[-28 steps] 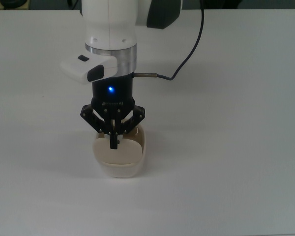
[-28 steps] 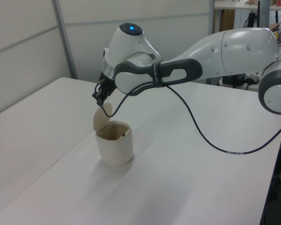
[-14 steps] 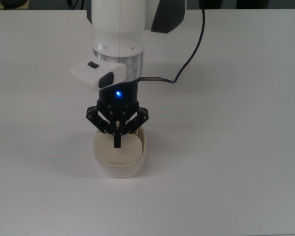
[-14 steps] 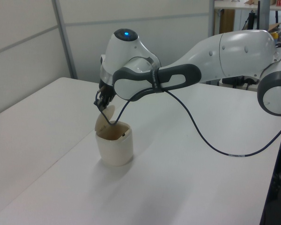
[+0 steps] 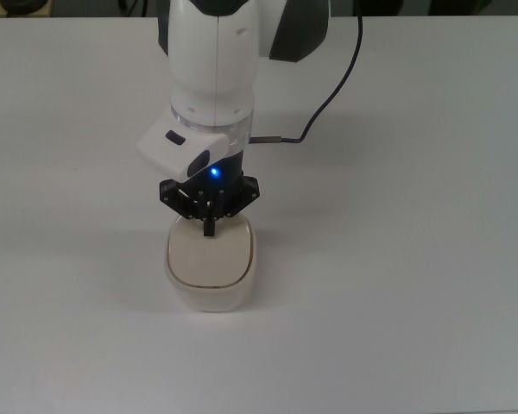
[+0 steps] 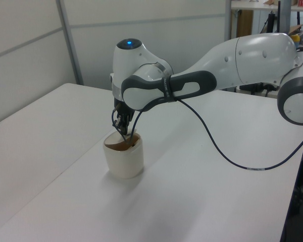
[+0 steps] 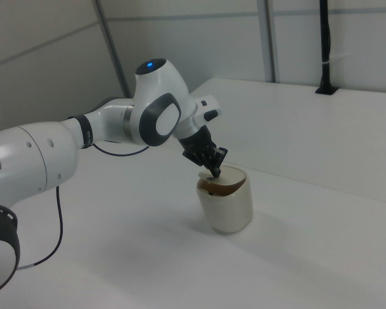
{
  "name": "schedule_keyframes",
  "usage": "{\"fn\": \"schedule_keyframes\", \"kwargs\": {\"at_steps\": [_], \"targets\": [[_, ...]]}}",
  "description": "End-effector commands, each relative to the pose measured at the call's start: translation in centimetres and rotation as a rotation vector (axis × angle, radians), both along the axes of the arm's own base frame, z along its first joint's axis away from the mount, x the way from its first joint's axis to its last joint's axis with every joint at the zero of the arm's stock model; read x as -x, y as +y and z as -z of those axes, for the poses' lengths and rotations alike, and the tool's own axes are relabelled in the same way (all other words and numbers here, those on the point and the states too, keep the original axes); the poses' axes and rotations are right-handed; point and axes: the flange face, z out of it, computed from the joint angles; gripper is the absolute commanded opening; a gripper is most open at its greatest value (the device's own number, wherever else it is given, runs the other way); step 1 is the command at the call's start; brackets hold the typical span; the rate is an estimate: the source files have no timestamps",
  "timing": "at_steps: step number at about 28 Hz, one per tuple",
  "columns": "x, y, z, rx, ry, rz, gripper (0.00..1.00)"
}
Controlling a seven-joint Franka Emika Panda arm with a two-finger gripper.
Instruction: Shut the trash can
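Note:
The trash can (image 5: 211, 278) is a small cream bin standing on the white table (image 5: 397, 259). Its flat lid (image 5: 211, 257) lies nearly level over the opening. In the left view a thin dark gap still shows under the lid's raised side on the trash can (image 6: 123, 159). My gripper (image 5: 209, 228) points down with its black fingers together, the tip resting on the lid near the edge closest to the arm. The gripper (image 6: 123, 131) and gripper (image 7: 215, 172) show the same contact above the trash can (image 7: 228, 206). Whether anything is pinched between the fingers is hidden.
A black cable (image 5: 332, 95) runs from the wrist over the table behind the bin. Grey wall panels (image 6: 35, 45) stand beyond the table's far edge in the left view. A black post (image 7: 323, 45) rises at the back in the right view.
The gripper has come down and toward the arm's base, and the lid has swung from upright to nearly flat over the bin.

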Motion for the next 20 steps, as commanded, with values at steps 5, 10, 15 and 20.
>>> {"fn": "schedule_keyframes", "kwargs": {"at_steps": [5,10,15,20], "targets": [[0.7,0.3,1.9,0.01,0.051,-0.035,0.0],[0.9,0.7,2.7,0.012,0.067,-0.044,0.0],[0.7,0.8,3.5,0.014,0.078,-0.052,0.0],[0.7,0.8,3.6,0.017,0.08,-0.061,0.0]]}}
